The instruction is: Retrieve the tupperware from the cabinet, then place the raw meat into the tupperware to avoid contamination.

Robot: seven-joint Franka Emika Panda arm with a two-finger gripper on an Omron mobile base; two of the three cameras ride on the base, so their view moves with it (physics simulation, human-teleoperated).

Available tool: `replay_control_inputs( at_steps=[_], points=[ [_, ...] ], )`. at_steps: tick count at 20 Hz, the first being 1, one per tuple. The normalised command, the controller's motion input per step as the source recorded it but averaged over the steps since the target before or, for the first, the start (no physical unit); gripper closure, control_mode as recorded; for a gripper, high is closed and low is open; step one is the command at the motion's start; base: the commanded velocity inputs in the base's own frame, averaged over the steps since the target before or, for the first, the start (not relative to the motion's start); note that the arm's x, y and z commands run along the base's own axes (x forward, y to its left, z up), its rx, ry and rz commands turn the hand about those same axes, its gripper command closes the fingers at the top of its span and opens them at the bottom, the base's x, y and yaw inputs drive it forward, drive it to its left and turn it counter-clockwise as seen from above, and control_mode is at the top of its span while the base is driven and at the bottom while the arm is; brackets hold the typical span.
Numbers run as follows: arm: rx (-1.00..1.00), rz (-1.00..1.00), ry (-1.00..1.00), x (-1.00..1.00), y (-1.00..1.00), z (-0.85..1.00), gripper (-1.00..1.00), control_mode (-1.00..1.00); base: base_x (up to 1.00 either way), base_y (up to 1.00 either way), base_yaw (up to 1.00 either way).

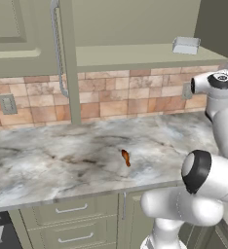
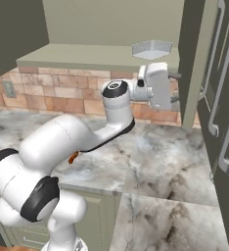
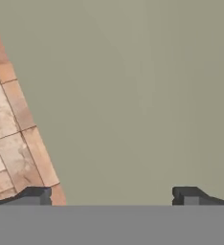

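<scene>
The tupperware (image 1: pixel 186 45) sits on the open cabinet's (image 1: pixel 135 53) shelf, right end. The raw meat (image 1: pixel 126 157) lies on the marble table (image 1: pixel 47 160). The claw (image 2: pixel 175 86) hangs wide open, empty, just below the shelf.

Two surfaces are carrying things: the cabinet shelf and the marble counter.

The open cabinet (image 1: pixel 135 53) is showing a plain green shelf floor, and the tupperware (image 1: pixel 186 45) is sitting flat on it, near the right end of the shelf and close to its front edge, when seen from the left base view. Below it, the grey-veined marble counter (image 1: pixel 47 160) is running along the brick wall. The raw meat (image 1: pixel 126 157) is lying directly on this counter, toward its front edge, well apart from the wall.
</scene>
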Motion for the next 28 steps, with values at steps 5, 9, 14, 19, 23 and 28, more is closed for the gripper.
replay_control_inputs(
  at_steps=[5,9,14,19,23,28],
  points=[
    [-0.01,0.09,-0.16,-0.46,0.68,-0.2,-1.0,-1.0,0.0,0.0,0.0],
    [0.0,0.09,-0.15,-0.47,0.92,-0.28,-1.0,-1.0,0.0,0.0,0.0],
    [0.0,0.09,-0.12,-0.42,0.98,-0.2,-1.0,-1.0,0.0,0.0,0.0],
    [0.06,0.13,-0.05,-0.44,0.62,-0.1,-1.0,-1.0,0.0,0.0,0.0],
    [0.18,0.14,0.0,-0.31,0.06,0.02,-1.0,-1.0,0.0,0.0,0.0],
    [0.22,0.12,0.0,-0.12,0.0,0.23,-1.0,-1.0,0.0,0.0,0.0]
  ],
)
